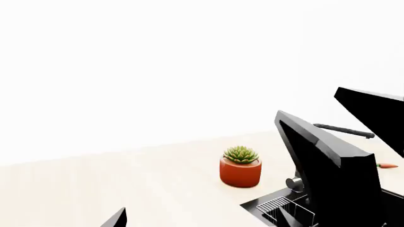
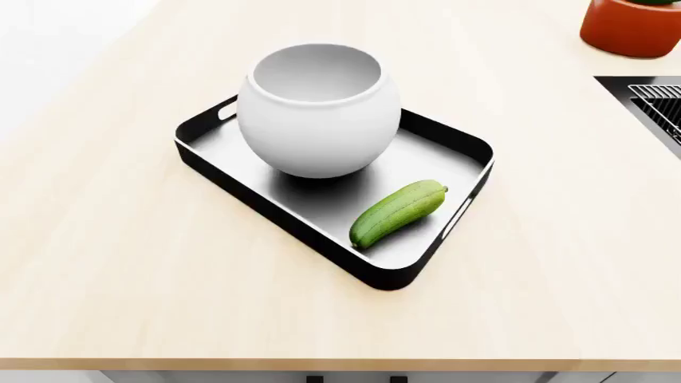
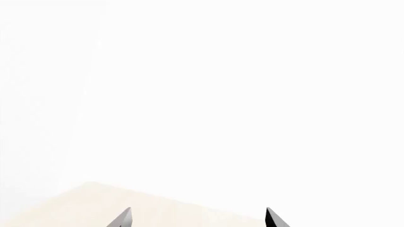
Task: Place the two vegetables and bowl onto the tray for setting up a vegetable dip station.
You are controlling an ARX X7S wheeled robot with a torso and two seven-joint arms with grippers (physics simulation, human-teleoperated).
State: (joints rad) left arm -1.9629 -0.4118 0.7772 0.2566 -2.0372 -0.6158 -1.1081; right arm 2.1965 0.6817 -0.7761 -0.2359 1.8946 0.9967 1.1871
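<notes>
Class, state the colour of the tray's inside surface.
Shiny grey inside the tray, with black outer walls; the head view shows it best.

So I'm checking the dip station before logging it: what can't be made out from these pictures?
- Carrot: left wrist view only, mostly hidden behind a black finger; tiny.
- Pot: head view, cut off by the top edge.
- Rack: head view, cut by the right edge.
- Tray floor under the bowl: hidden.
- Right gripper: right wrist view, only its tips show.
- Both arms: absent from the head view.
</notes>
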